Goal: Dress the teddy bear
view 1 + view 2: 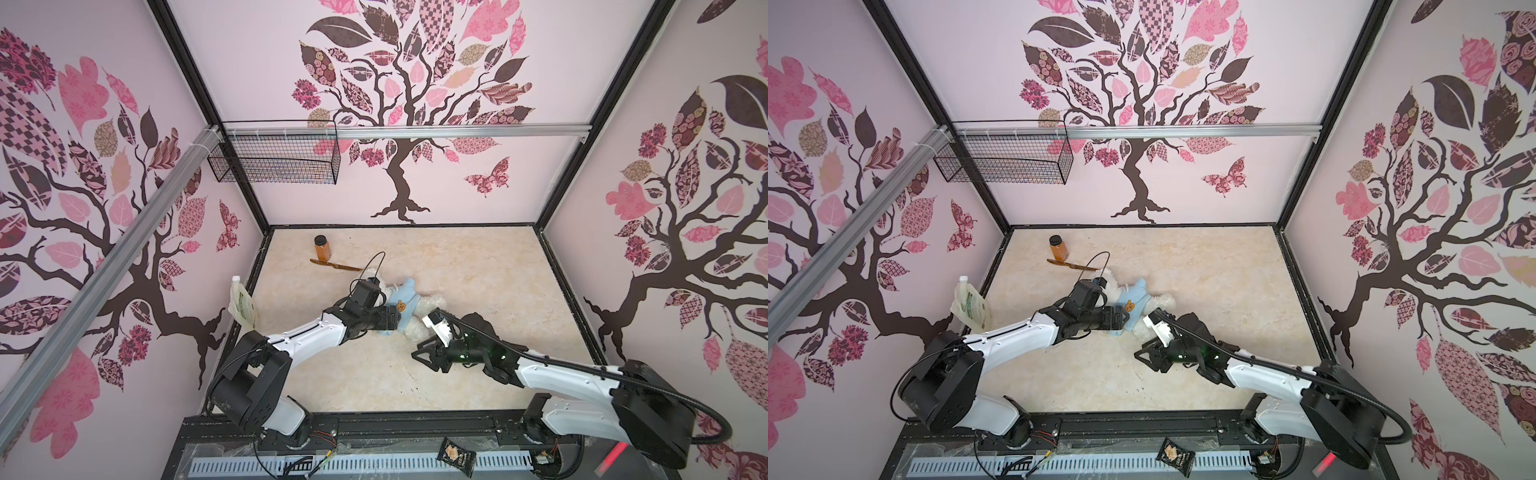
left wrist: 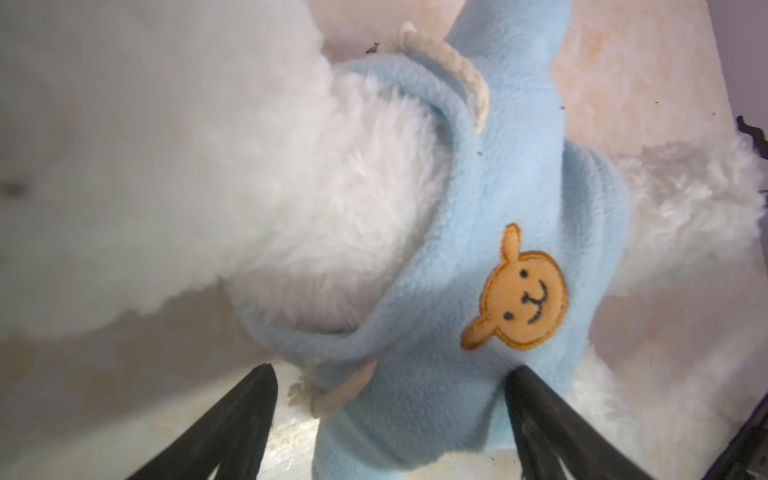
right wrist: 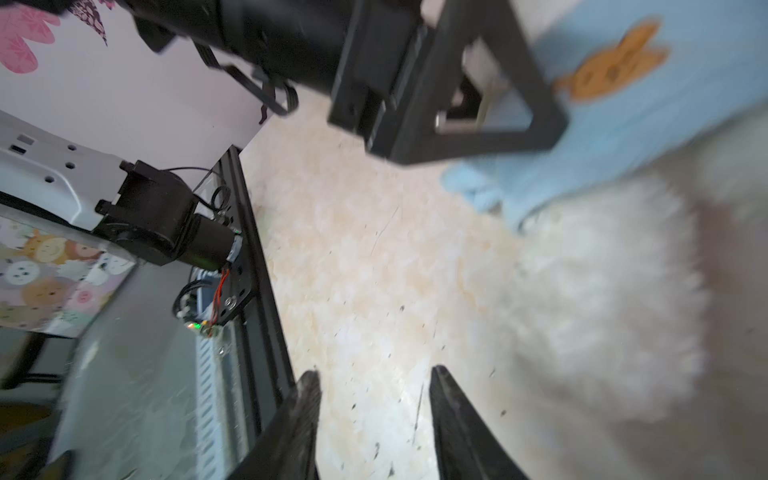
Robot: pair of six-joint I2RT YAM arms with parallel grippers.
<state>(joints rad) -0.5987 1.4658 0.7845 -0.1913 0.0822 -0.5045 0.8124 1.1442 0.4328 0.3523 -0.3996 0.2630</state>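
The left tool comes in from 8 o'clock, fingers spread wide astride part of the light blue hooded shirt, pinching nothing. The teddy bear lies mid-desk in that shirt, head toward 10 o'clock, legs toward 4. The right tool, spread over bare desk, has the bear near at its 12 o'clock, but the left tool is closer.

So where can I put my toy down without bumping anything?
The biggest bare patch of the table is far right, between the teddy bear and the right wall. The near strip between the two arms is bare too. Crowded: the middle, where the left gripper and right gripper meet the bear, and far left, with the jar and knife.
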